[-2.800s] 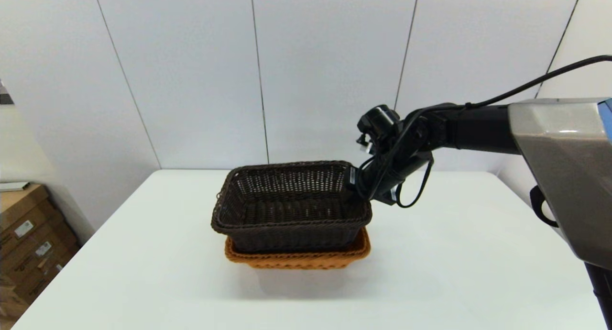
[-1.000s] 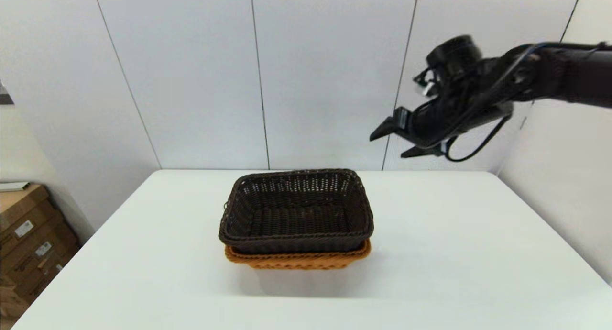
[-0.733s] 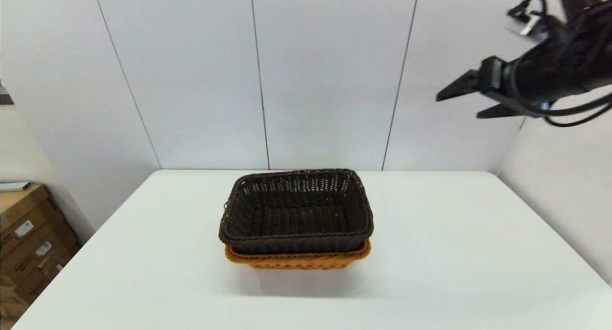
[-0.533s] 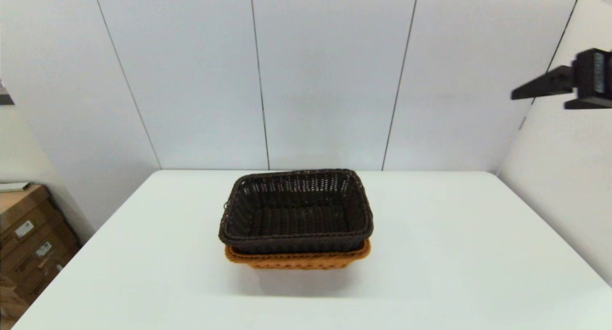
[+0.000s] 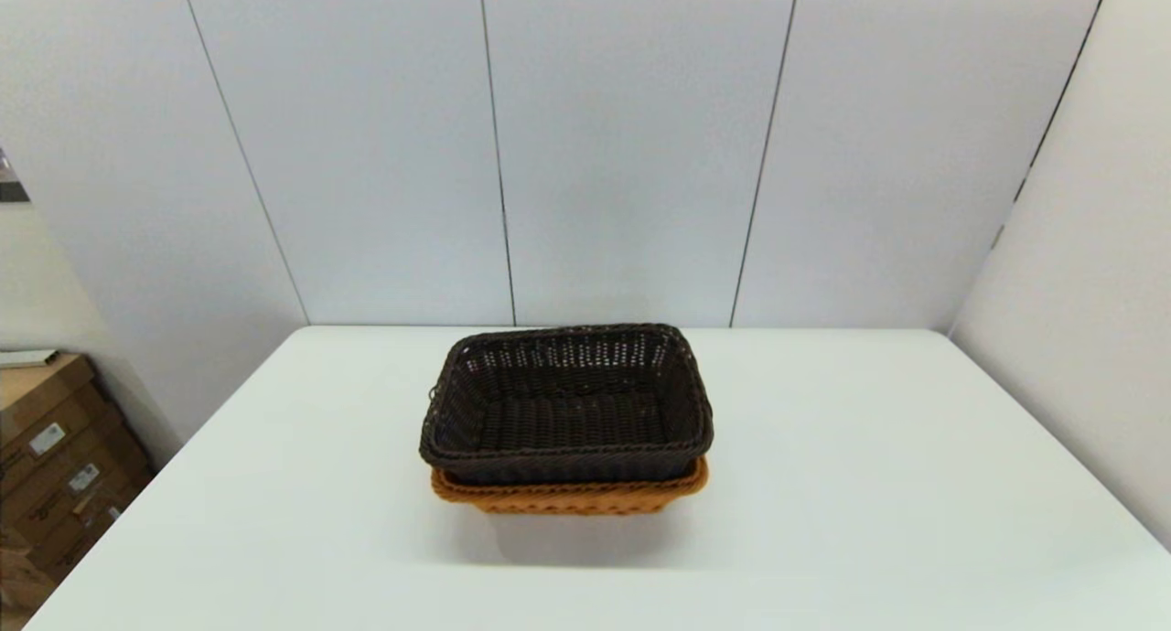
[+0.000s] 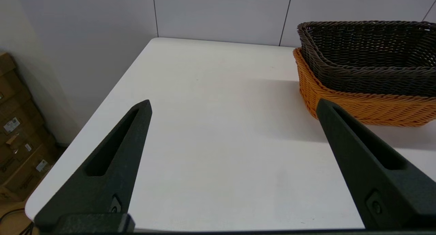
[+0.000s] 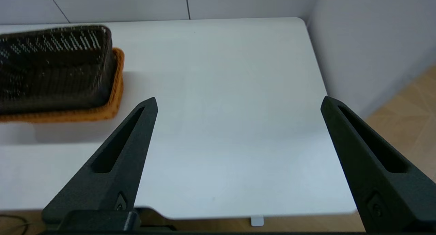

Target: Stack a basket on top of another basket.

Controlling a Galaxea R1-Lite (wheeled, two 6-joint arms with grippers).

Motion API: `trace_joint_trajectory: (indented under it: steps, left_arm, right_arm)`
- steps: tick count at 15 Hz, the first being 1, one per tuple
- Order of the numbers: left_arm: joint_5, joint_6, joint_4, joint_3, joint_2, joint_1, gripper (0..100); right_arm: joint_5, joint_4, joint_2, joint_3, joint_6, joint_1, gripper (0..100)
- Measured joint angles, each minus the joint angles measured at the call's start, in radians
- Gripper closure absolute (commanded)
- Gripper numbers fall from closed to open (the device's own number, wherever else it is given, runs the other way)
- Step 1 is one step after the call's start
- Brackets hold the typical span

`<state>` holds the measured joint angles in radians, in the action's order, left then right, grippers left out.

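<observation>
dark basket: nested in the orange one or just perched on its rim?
Nested. The dark basket sits down inside the orange basket, level; only the orange rim and lower wall show around it. Both hands are clear.

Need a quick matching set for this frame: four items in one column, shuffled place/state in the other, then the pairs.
Column 1
1. dark brown basket
2. orange-tan basket
3. left gripper
4. cardboard boxes

Column 2
A. underneath, resting on the white table
B. open, empty, off to the baskets' left over the table
C. on the floor, beyond the table's left edge
D. nested on top, nothing inside

Pairs: 1-D, 2-A, 3-B, 4-C

The right gripper is also open and empty, clear of both baskets.
</observation>
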<state>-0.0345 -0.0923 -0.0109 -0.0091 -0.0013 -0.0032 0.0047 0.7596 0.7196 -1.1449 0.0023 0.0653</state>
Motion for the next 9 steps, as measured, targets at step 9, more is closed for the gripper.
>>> trace_joint_trajectory:
  steps: [9]
  left_arm:
    - [0.000,0.000,0.000,0.000,0.000,0.000,0]
  right_arm:
    - [-0.017,-0.050,-0.657,0.556,-0.178,-0.060,0]
